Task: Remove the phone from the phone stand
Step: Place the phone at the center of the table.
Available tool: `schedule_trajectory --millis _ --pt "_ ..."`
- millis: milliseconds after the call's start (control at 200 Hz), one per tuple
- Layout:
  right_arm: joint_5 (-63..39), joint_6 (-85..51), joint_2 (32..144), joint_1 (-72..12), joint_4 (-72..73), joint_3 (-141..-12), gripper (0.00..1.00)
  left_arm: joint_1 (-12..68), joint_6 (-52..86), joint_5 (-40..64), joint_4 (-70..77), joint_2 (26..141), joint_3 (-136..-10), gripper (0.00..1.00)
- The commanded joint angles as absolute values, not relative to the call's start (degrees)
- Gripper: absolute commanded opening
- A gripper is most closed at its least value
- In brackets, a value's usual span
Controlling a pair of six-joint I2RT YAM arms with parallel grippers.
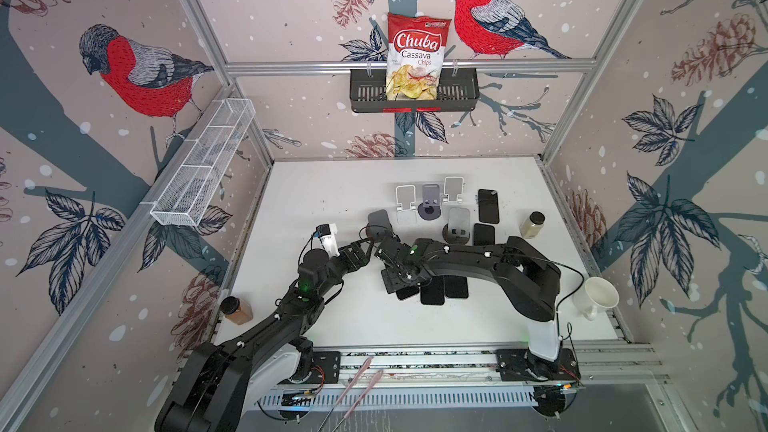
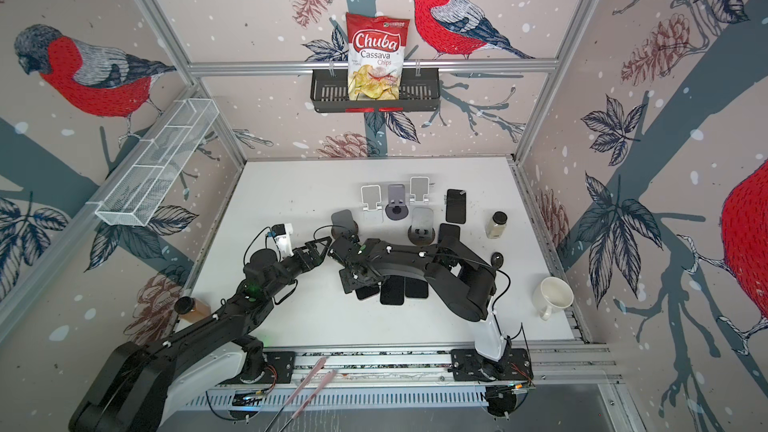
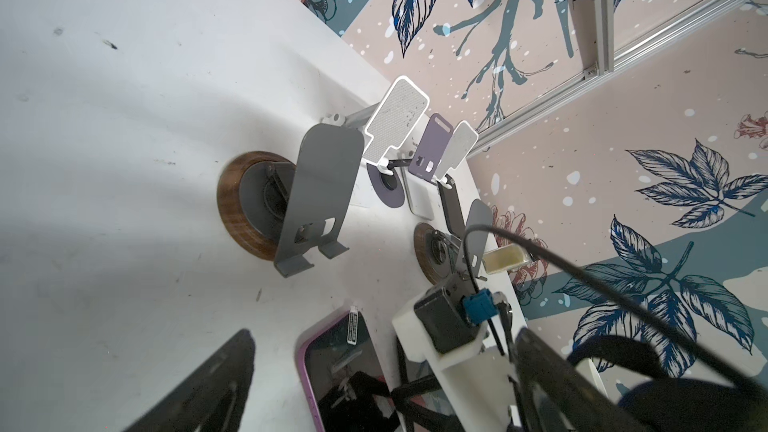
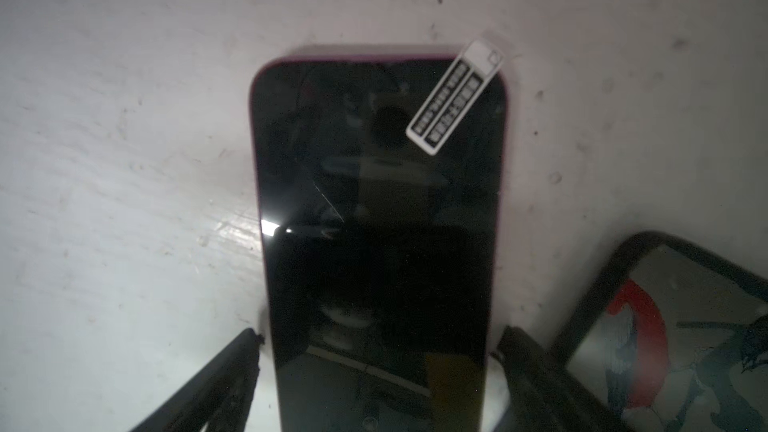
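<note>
Glossy rounded phone (image 4: 378, 222) on scuffed table (image 4: 124, 139)

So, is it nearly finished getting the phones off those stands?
Nearly, it seems. Done: the grey stand is empty, and the other stands look bare too. In hand: the purple-edged phone lies flat on the table between the right end effector's open fingers. Left: probably just lifting that arm away.
</note>
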State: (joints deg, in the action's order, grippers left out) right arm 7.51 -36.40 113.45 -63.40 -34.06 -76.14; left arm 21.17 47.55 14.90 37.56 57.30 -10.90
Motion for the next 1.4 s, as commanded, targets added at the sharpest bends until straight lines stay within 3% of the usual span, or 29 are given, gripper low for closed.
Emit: schedule_trajectory --millis 0,115,566,1126,1396 --pt "10.07 -37.29 113.81 -63.63 -36.03 -77.19 0.96 21.01 46.01 14.04 36.82 57.29 -11.35 0.96" --pt "13.11 -36.59 114.47 -63.90 -37.53 -78.98 1.00 20.92 45.95 13.61 36.31 57.56 -11.93 0.96" --pt "17.21 -34.63 115.33 -62.60 -38.77 -80.43 1.00 20.18 44.45 12.87 33.81 60.30 -14.74 0.96" --pt "9.60 -28.48 104.68 -57.24 -27.14 -78.54 0.99 18.22 43.44 13.07 32.48 63.30 -17.58 0.96" --pt "8.88 -21.90 108.07 -54.88 -22.30 -84.78 0.99 17.20 42.63 12.48 29.74 60.27 -17.34 0.96"
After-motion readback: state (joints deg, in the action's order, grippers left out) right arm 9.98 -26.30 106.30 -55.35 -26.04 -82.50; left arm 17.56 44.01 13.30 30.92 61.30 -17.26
